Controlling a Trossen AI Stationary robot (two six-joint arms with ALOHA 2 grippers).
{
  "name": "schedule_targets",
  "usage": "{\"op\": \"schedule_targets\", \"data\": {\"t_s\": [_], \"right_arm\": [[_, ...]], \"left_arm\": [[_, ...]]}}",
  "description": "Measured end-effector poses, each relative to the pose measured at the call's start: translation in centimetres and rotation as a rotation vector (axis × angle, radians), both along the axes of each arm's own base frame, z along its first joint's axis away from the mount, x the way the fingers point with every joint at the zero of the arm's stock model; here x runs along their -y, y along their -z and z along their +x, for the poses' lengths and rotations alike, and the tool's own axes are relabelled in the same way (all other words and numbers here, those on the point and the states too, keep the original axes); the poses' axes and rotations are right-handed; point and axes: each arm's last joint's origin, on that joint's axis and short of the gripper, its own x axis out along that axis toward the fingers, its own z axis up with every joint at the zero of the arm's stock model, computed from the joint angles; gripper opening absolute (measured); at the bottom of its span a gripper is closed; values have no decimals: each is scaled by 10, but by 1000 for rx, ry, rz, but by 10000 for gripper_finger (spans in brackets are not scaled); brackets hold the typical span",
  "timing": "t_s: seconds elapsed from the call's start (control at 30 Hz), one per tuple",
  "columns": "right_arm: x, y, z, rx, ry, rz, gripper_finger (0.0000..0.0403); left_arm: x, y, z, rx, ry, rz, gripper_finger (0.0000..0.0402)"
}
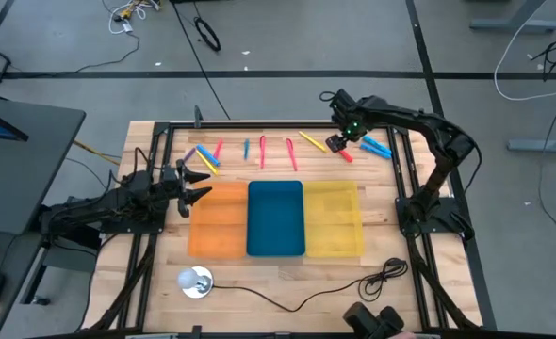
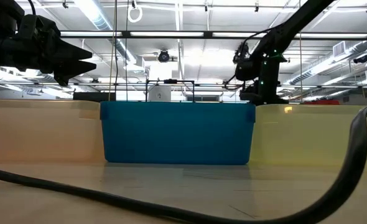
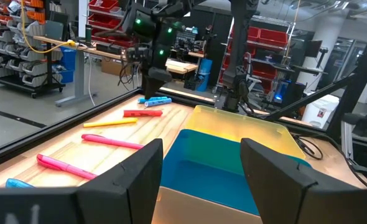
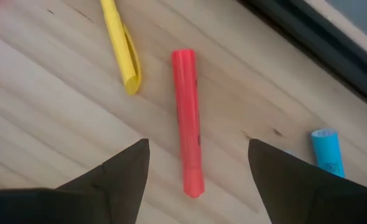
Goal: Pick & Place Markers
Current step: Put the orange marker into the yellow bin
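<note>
The right gripper [image 4: 196,180] hangs over the red marker [image 4: 188,121] on the surface behind the yellow tray [image 1: 333,221], jaws spread either side, empty. Marker's length runs across the gap. Left gripper [image 1: 195,185] waits, open.

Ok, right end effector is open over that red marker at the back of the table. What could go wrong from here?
1. The right end effector straddles only one end of the red marker, so an off-centre pinch may let it tilt or slip.
2. The yellow marker lies close beside it; a descending finger might knock it.
3. The left end effector hovers at the orange tray, so the carry toward the trays could crowd it.
</note>
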Motion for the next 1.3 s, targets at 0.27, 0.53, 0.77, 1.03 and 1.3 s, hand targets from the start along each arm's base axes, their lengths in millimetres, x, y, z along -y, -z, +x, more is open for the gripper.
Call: {"op": "schedule_targets", "data": {"t_s": [0.27, 0.53, 0.77, 1.03, 1.3], "right_arm": [[4, 32, 6, -75, -9, 79, 274], [8, 52, 9, -112, -47, 113, 274], [8, 55, 10, -104, -73, 128, 258], [8, 56, 10, -100, -70, 134, 184], [8, 56, 11, -98, -35, 134, 111]], "left_arm": [[0, 0, 0, 0, 0, 0, 222], [0, 0, 0, 0, 0, 0, 222], [0, 0, 0, 0, 0, 0, 222], [0, 0, 0, 0, 0, 0, 222], [0, 0, 0, 1, 0, 0, 222]]}}
